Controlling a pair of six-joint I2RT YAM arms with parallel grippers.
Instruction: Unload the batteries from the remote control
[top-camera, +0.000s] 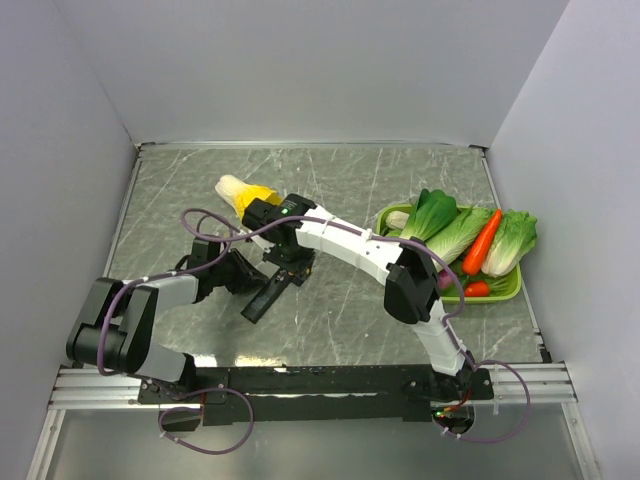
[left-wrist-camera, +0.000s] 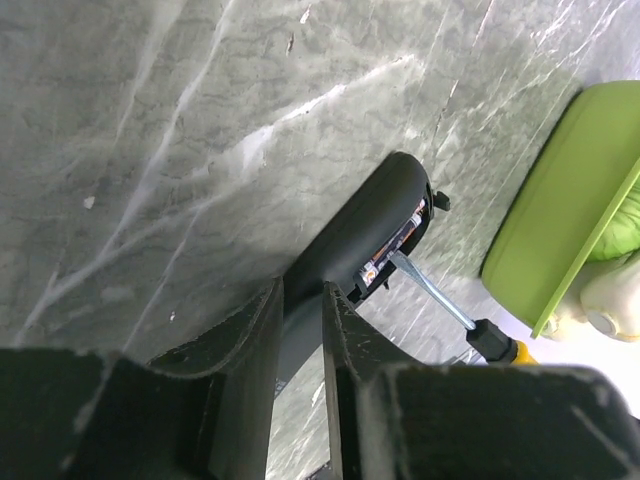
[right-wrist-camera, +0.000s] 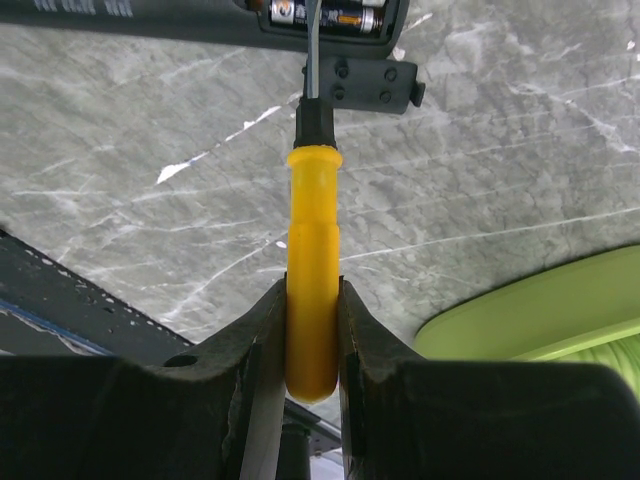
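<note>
Between fingers (left-wrist-camera: 250, 370) of left tool (left-wrist-camera: 302, 310): nothing.

grey marbled table (top-camera: 350, 180), green tray (top-camera: 500, 293), yellow cabbage (top-camera: 240, 190)

From the right wrist, the slim black plastic remote control (right-wrist-camera: 150, 18) is sliced off by the top edge, and the two small dark cylindrical batteries (right-wrist-camera: 335, 14) are clipped too. The steel shaft of the yellow-handled screwdriver (right-wrist-camera: 312, 270) runs off that edge, tip unseen. Left wrist: the remote's near end is hidden behind the fingers of the left gripper (left-wrist-camera: 302, 292); whether the tips press it, can't tell. Overhead, the right gripper (top-camera: 288, 268) covers the screwdriver, the batteries are too small to find, and the lime-green plastic tray (top-camera: 500, 293) sits partly behind the arm.
</note>
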